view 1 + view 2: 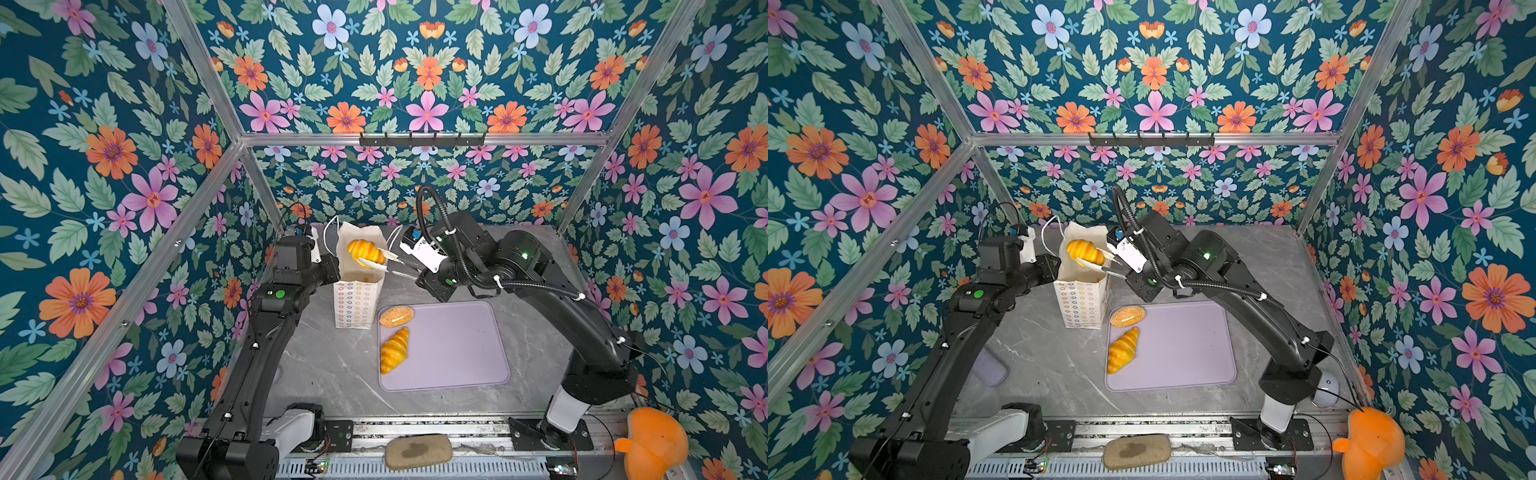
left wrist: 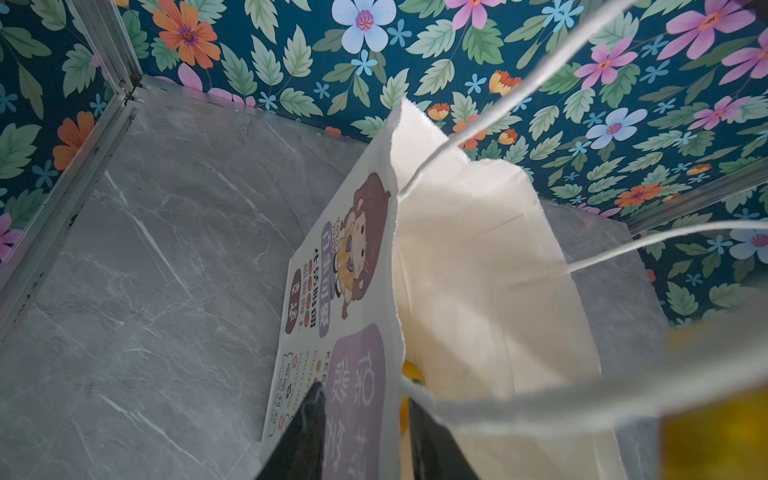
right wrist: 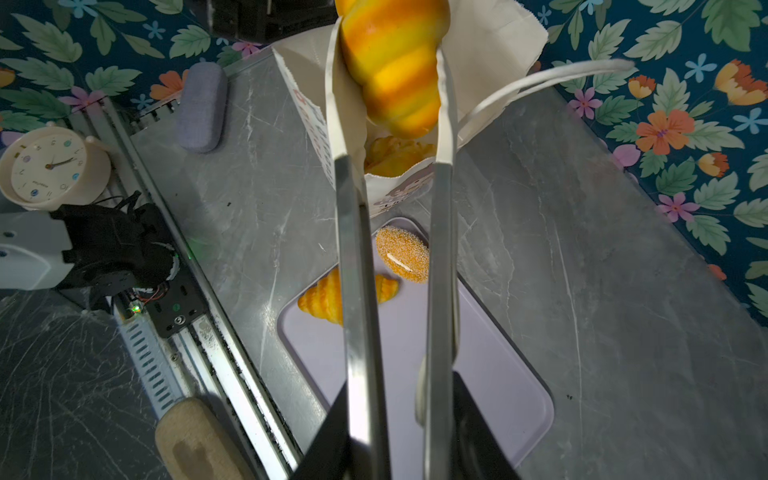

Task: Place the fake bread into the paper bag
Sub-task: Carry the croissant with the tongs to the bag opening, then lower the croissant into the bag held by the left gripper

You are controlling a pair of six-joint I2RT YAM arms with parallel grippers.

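The paper bag (image 1: 353,303) (image 1: 1079,305) stands upright and open at the back of the table. My right gripper (image 3: 401,378) is shut on metal tongs (image 3: 353,249). The tongs pinch a striped golden fake bread (image 1: 365,251) (image 3: 395,66) just over the bag's mouth. More bread (image 3: 395,153) lies inside the bag. A croissant (image 1: 394,350) and a speckled oval bun (image 1: 396,316) rest on the lilac tray (image 1: 457,353). My left gripper (image 2: 365,395) is open, one finger on each side of the bag's printed wall (image 2: 357,374), not squeezing it.
A grey-tan pad (image 1: 417,451) lies on the front rail and an orange plush (image 1: 652,444) sits at the front right. A grey case (image 1: 990,368) lies under the left arm. A cream clock (image 3: 48,166) stands off the table's edge. Cord handles (image 2: 540,70) hang loose.
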